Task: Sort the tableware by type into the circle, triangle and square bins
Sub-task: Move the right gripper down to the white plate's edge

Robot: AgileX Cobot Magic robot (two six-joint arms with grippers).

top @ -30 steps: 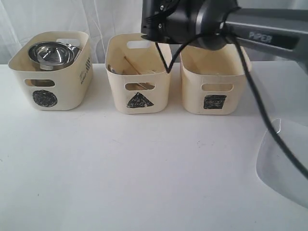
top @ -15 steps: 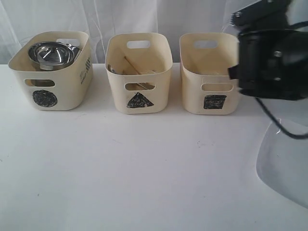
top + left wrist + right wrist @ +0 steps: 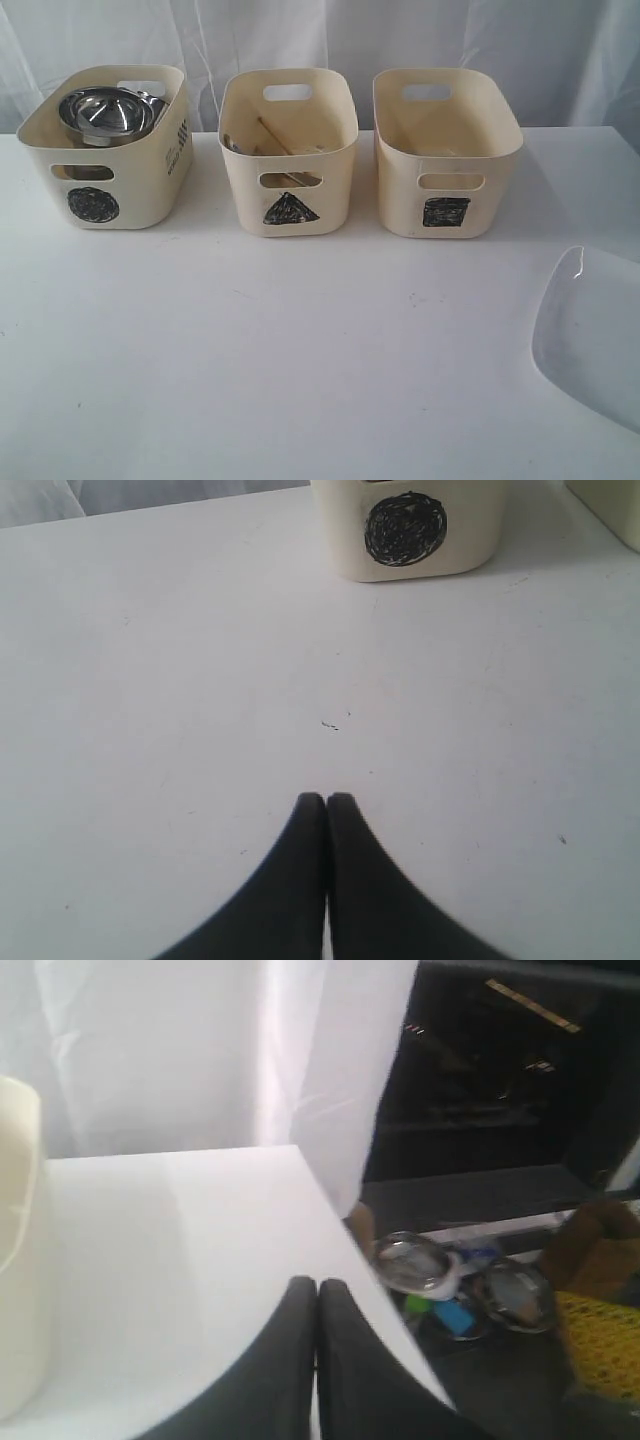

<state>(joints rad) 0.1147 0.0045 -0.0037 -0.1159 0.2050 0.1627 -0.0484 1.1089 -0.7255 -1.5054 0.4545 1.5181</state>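
Note:
Three cream bins stand in a row at the back of the table. The circle bin (image 3: pixel 105 150) holds a steel bowl (image 3: pixel 105 112) and steel mugs behind it. The triangle bin (image 3: pixel 288 150) holds wooden chopsticks (image 3: pixel 275 137) and cutlery. The square bin (image 3: pixel 445 150) shows no contents from here. A white rounded-square plate (image 3: pixel 590 340) lies at the table's front right. Neither arm shows in the exterior view. My left gripper (image 3: pixel 326 800) is shut and empty over bare table, short of the circle bin (image 3: pixel 405 528). My right gripper (image 3: pixel 317 1285) is shut and empty above the table's right edge.
The table's right edge (image 3: pixel 350 1235) drops to a dark floor where steel bowls (image 3: pixel 415 1262) and clutter lie. A cream bin wall (image 3: pixel 18 1250) sits at the side of the right wrist view. White curtain (image 3: pixel 320 40) hangs behind the bins.
The right arm has swung from over the bins to the right and out of the exterior view. Its gripper has closed.

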